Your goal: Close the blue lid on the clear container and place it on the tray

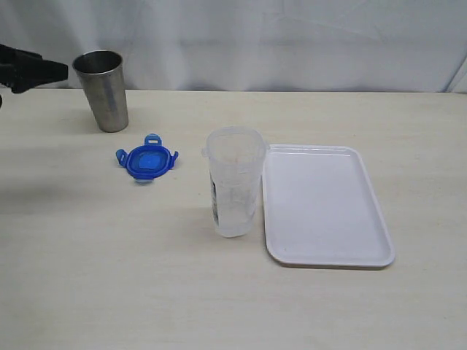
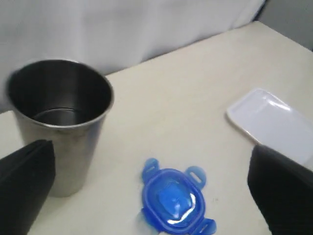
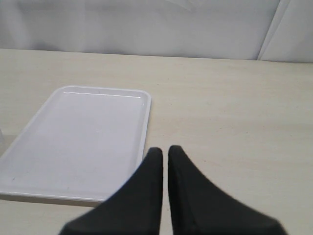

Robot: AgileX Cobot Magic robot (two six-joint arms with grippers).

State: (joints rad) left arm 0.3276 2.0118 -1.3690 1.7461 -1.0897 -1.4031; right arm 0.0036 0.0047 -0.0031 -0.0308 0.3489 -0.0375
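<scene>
Blue plastic marks our starting point. The blue lid (image 1: 147,161) lies flat on the table (image 1: 109,292), left of centre in the exterior view, with its flaps splayed outward. It sits apart from the clear container (image 1: 234,182), which stands upright and uncovered at the centre, just beside the left rim of the tray (image 1: 325,211). Nothing lies on the tray. We take this layout to mean the task is barely begun, since the lid has to reach the container before anything goes onto the tray.

The left gripper (image 1: 44,71) hangs at the upper left edge, beside the steel cup (image 1: 103,89), with its jaws spread wide. Its wrist camera shows the lid between the two fingers (image 2: 24,186), so we judge it is lining up to grasp the lid. The cup stands close and could get knocked.

The right gripper (image 3: 165,157) has its jaws pressed together on nothing, over the table near the tray's edge, and is probably waiting its turn.
</scene>
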